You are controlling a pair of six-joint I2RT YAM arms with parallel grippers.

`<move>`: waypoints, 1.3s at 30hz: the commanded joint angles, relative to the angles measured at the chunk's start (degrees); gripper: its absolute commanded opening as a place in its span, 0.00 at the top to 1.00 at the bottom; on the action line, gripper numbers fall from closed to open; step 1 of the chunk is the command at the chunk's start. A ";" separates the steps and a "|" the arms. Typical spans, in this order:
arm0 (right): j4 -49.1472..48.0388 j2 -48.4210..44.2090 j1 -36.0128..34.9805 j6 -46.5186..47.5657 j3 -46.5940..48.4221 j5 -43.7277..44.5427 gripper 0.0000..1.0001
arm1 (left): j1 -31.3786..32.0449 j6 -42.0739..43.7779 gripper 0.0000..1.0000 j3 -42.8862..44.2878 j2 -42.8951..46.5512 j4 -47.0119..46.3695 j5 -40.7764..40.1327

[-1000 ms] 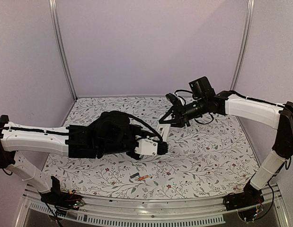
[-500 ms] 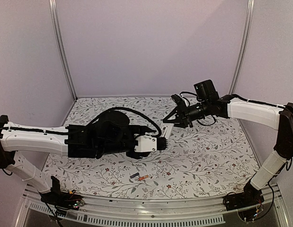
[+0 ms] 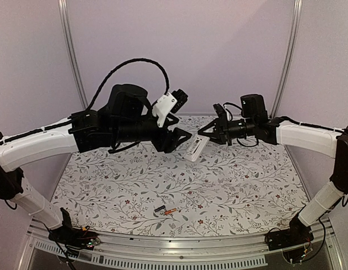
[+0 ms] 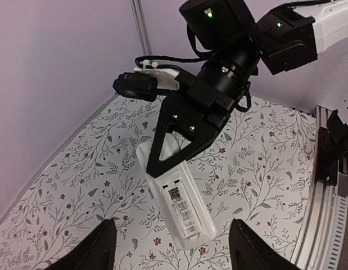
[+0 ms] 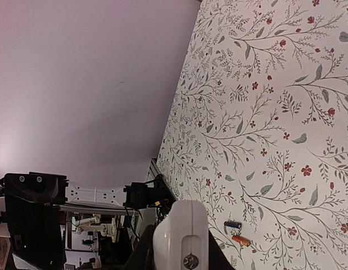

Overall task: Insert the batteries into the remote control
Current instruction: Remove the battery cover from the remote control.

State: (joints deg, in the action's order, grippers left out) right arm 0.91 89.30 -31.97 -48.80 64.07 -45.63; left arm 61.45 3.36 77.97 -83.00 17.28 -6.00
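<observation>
My right gripper (image 3: pixel 210 136) is shut on one end of the white remote control (image 3: pixel 196 149) and holds it tilted in the air above the middle of the table. The left wrist view shows the remote control (image 4: pixel 184 211) back side up, with a printed label, pinched by the right gripper's black fingers (image 4: pixel 182 132). My left gripper (image 3: pixel 182 136) hangs raised just left of it, open, with nothing between its fingertips (image 4: pixel 100 247). The batteries lie side by side near the front edge: a dark one (image 3: pixel 159 209) (image 5: pixel 232 224) and an orange one (image 3: pixel 170 211) (image 5: pixel 240 241).
The table (image 3: pixel 247 185) has a floral cover. Purple walls close it in at the back and sides, with metal posts (image 3: pixel 72 62) in the back corners. A metal rail (image 3: pixel 179 250) runs along the front between the arm bases.
My left arm has risen higher above the table and its jaws have opened wider. The right gripper has lifted the remote a little and drawn it rightward.
</observation>
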 commanded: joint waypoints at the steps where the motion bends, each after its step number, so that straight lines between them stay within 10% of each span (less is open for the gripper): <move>1: -3.52 -2.61 0.07 -1.20 -0.39 2.22 1.00 | -1.26 -9.23 0.31 3.33 -4.65 8.45 4.59; 39: -5.59 -4.23 0.30 -1.50 -1.80 0.21 1.00 | -3.67 -11.87 0.77 11.40 -16.95 14.45 3.00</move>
State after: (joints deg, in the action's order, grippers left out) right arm -2.98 87.37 -31.79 -50.11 62.89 -43.68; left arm 59.33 -8.38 88.95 -98.72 29.80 -2.02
